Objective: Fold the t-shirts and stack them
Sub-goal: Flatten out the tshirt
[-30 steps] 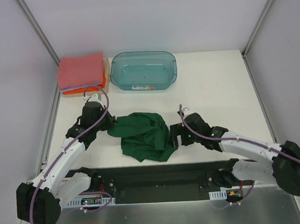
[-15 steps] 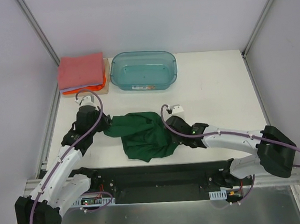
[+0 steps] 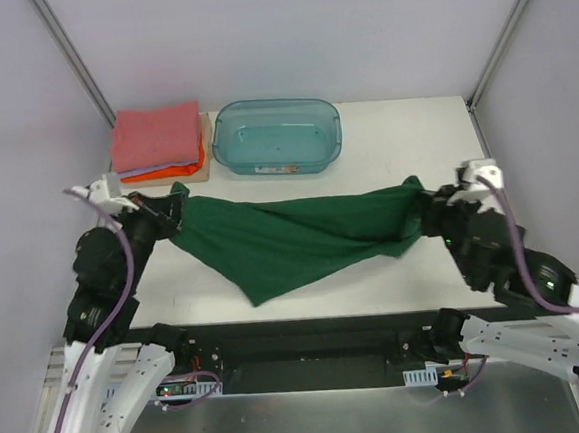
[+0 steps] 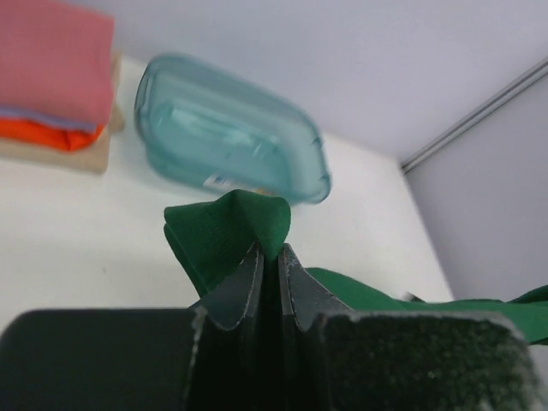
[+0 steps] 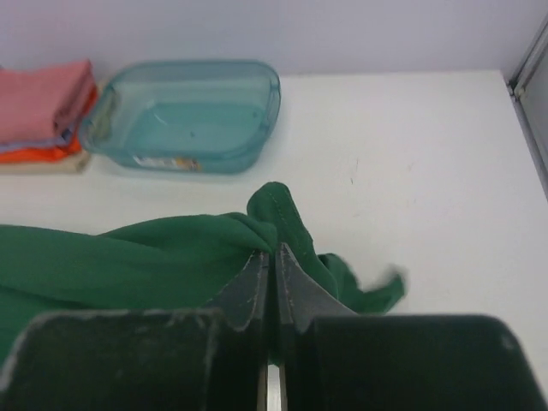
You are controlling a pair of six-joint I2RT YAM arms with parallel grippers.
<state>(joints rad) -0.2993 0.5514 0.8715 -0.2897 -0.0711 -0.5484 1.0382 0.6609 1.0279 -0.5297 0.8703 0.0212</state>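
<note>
The left hand (image 4: 268,255) and right hand (image 5: 267,255) clamp the green shirt (image 3: 291,238), cloth hiding fingertips from above.

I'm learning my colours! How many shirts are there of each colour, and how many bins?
Green shirt: 1
Pink shirt: 1
Lavender shirt: 1
Orange shirt: 1
Beige shirt: 1
Teal bin: 1
Total: 6
</note>
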